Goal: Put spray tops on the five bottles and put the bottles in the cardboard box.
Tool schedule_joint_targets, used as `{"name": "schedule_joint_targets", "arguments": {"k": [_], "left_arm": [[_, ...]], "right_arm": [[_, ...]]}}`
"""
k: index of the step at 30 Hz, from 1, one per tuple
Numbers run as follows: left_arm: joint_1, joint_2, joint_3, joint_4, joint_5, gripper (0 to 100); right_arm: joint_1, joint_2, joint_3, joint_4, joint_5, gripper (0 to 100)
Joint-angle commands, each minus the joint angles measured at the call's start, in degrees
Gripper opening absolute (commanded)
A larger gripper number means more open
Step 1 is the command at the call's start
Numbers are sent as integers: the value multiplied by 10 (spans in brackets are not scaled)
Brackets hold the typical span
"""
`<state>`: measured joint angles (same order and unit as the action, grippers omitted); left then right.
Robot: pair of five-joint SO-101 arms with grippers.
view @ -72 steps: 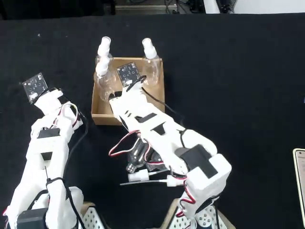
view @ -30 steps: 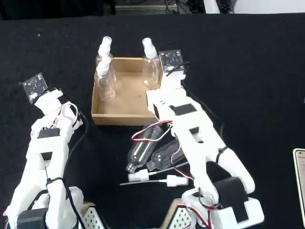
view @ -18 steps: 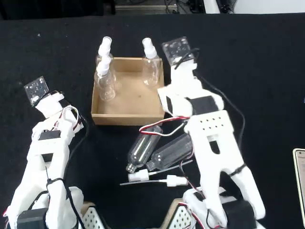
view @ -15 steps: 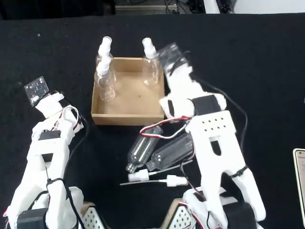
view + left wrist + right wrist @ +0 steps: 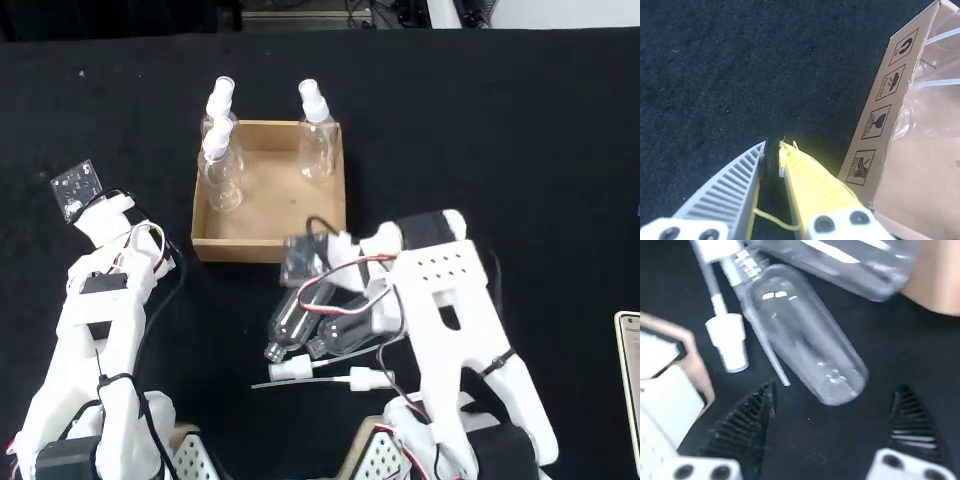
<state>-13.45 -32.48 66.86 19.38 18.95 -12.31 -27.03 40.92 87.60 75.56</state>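
Right pincer (image 5: 836, 390) is wide open over one of two uncapped bottles (image 5: 285, 325) lying on the surface (image 5: 520, 150) just in front of the cardboard box (image 5: 240, 248), with loose spray tops (image 5: 370, 378) beside them. Three capped bottles (image 5: 222, 168) stand in the box. Left pincer (image 5: 772, 146) is closed, empty, beside its wall.

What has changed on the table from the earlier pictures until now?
The right arm drew back from the cardboard box toward the robot's base; its open, empty pincer now hovers over the two lying bottles. The left arm barely shifted; the three capped bottles in the box and the loose spray tops stayed put.
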Motion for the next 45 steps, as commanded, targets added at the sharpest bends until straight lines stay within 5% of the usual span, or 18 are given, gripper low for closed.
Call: {"name": "schedule_joint_targets", "arguments": {"k": [1,13,19,26,31,40,45], "left_arm": [[-7,-18,-14,-10,3,30],[-7,-18,-14,-11,3,30],[-7,-18,-14,-11,2,30],[-7,-18,-14,-12,2,30],[-7,-18,-14,-10,2,30],[-8,-18,-14,-11,2,30],[-6,-18,-13,-12,4,30]], "right_arm": [[11,-22,44,-48,33,332],[11,-22,168,-198,30,306],[12,-26,172,-193,29,131],[62,-27,69,-61,31,136],[156,-22,-44,-8,30,135],[458,11,-95,-46,23,134],[556,139,-107,-156,-168,134]]}}
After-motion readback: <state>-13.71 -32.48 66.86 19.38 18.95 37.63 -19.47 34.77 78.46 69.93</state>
